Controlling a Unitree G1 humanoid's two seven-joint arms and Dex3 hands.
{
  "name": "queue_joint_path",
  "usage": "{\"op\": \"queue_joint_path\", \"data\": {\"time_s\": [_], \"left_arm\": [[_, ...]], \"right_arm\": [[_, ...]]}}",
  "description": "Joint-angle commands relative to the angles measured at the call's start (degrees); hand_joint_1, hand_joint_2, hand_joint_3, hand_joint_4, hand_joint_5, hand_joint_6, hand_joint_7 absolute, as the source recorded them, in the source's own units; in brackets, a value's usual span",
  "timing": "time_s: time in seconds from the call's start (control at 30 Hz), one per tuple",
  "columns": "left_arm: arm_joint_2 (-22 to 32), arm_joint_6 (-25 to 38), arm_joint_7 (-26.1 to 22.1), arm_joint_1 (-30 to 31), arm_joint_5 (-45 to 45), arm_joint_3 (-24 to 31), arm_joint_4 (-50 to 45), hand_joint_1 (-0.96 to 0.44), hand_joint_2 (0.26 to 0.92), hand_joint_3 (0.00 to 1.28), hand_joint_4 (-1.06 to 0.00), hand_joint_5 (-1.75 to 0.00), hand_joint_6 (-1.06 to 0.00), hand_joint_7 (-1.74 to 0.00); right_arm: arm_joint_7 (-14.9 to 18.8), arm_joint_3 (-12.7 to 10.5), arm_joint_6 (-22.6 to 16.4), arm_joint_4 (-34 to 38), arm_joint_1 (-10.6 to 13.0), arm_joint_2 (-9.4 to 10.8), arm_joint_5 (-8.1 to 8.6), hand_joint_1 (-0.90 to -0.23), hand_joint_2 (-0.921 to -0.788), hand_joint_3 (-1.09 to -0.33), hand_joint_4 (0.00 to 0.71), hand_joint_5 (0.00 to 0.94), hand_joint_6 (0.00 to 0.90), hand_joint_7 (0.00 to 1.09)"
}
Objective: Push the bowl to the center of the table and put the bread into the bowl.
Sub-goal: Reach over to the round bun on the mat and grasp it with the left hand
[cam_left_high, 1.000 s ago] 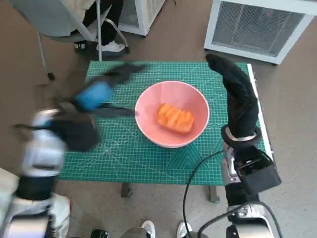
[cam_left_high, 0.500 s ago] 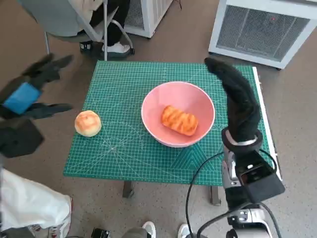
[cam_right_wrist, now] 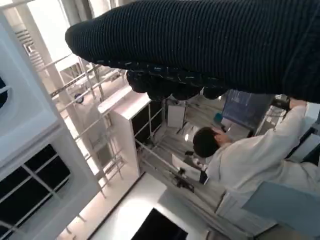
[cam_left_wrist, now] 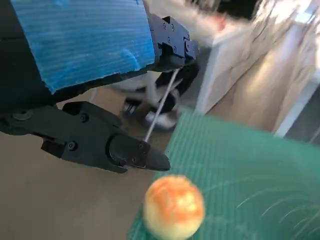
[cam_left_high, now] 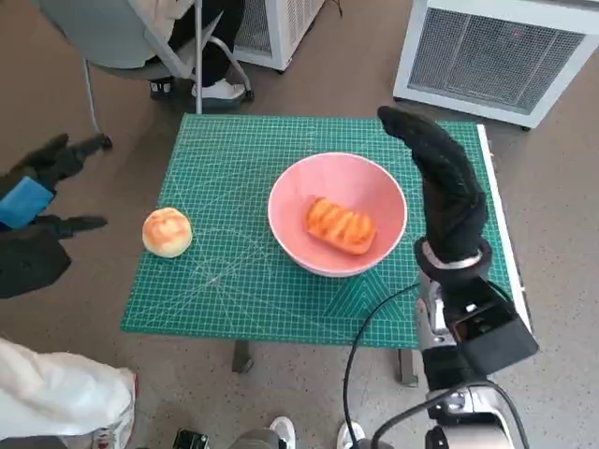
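A pink bowl (cam_left_high: 379, 192) stands near the middle of the green mat (cam_left_high: 243, 281), and an orange loaf of bread (cam_left_high: 339, 226) lies inside it. A round bun (cam_left_high: 167, 231) (cam_left_wrist: 173, 207) sits on the mat's left part. My left hand (cam_left_high: 37, 196) (cam_left_wrist: 90, 85) hangs off the table's left side, fingers spread, holding nothing. My right hand (cam_left_high: 440, 182) (cam_right_wrist: 200, 45) in the black glove is raised beside the bowl's right rim, fingers stretched out and empty.
A chair (cam_left_high: 122, 37) with a seated person's feet (cam_left_high: 211, 89) stands beyond the table's far left corner. A white grilled unit (cam_left_high: 496, 51) stands at the far right. A person in white (cam_right_wrist: 250, 160) shows in the right wrist view. Cables (cam_left_high: 374, 346) hang before the table's near edge.
My left hand has swung from over the mat's left part out past the table's left edge, uncovering the round bun. The right hand has barely moved. The bread stays in the bowl.
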Motion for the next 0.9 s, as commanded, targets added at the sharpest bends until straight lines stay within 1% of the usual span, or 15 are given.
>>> {"op": "queue_joint_path", "data": {"time_s": [0.03, 0.43, 0.9], "left_arm": [[-0.63, 0.03, -0.27, -2.82, 1.88, -3.24, 3.84, -0.42, 0.91, 0.0, -0.07, 0.0, -0.29, -0.02], [-4.62, 1.32, 0.02, -9.68, 5.66, -10.63, 14.58, -0.39, 0.908, 0.0, -0.08, 0.0, -0.29, -0.01], [-8.87, 1.31, 1.17, -15.9, 8.73, -16.4, 26.26, -0.36, 0.899, 0.0, -0.07, 0.0, -0.27, 0.0]], "right_arm": [[1.09, -0.46, -0.32, 1.61, 0.18, 0.42, 1.2, -0.578, -0.921, -0.819, 0.3, 0.017, -0.001, 0.75], [1.8, -1.13, -0.32, 1.94, -0.15, 0.39, 1.62, -0.566, -0.921, -0.82, 0.302, 0.018, -0.001, 0.74], [1.2, -2.15, -0.43, 1.73, 0.33, -0.27, 0.23, -0.557, -0.921, -0.823, 0.301, 0.018, -0.001, 0.74]]}}
